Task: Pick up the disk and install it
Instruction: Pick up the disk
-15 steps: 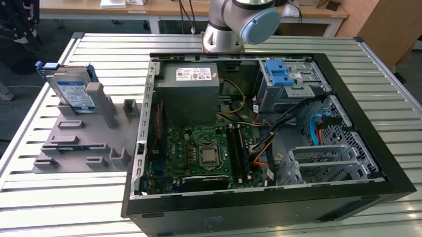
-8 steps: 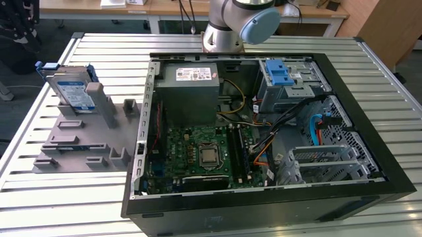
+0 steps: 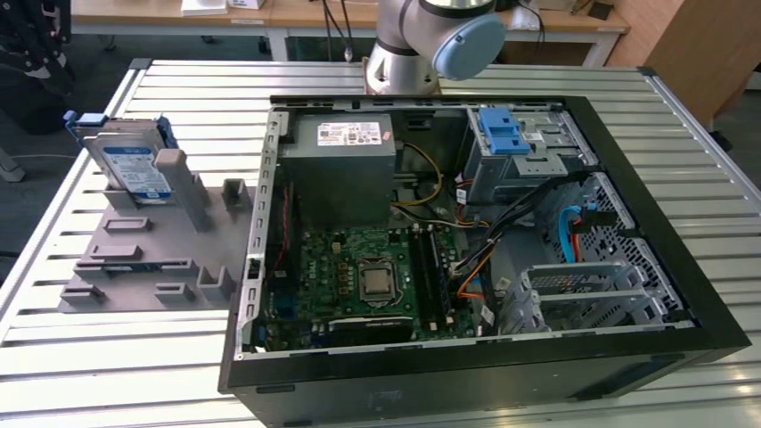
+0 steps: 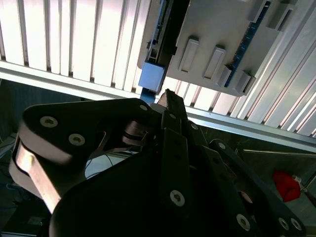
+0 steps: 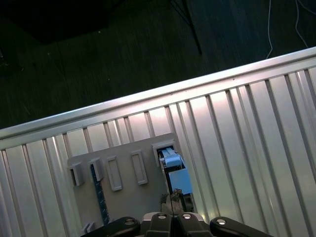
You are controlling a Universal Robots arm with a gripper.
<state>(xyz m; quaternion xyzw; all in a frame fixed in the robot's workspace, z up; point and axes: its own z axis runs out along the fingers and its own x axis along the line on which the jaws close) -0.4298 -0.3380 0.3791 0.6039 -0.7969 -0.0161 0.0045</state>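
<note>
The disk (image 3: 134, 165) stands upright in a slot at the far end of a grey holder (image 3: 143, 267), at the exterior view's left. It is silver-grey with a white-and-blue label and blue side rails. In both wrist views I look down on its thin top edge, with the blue rail (image 5: 173, 160) (image 4: 151, 76) showing. My gripper (image 5: 171, 200) (image 4: 168, 94) hangs above the disk, apart from it. Its fingers are shut with nothing between them.
An open computer case (image 3: 666, 294) lies to the exterior view's right of the holder, with a drive cage (image 3: 529, 160) under a blue latch (image 3: 505, 134), a power-supply box (image 3: 345, 147) and a motherboard (image 3: 369, 276). A thin blue board (image 5: 99, 192) stands in another holder slot. The slatted table edge (image 5: 148, 98) runs close by.
</note>
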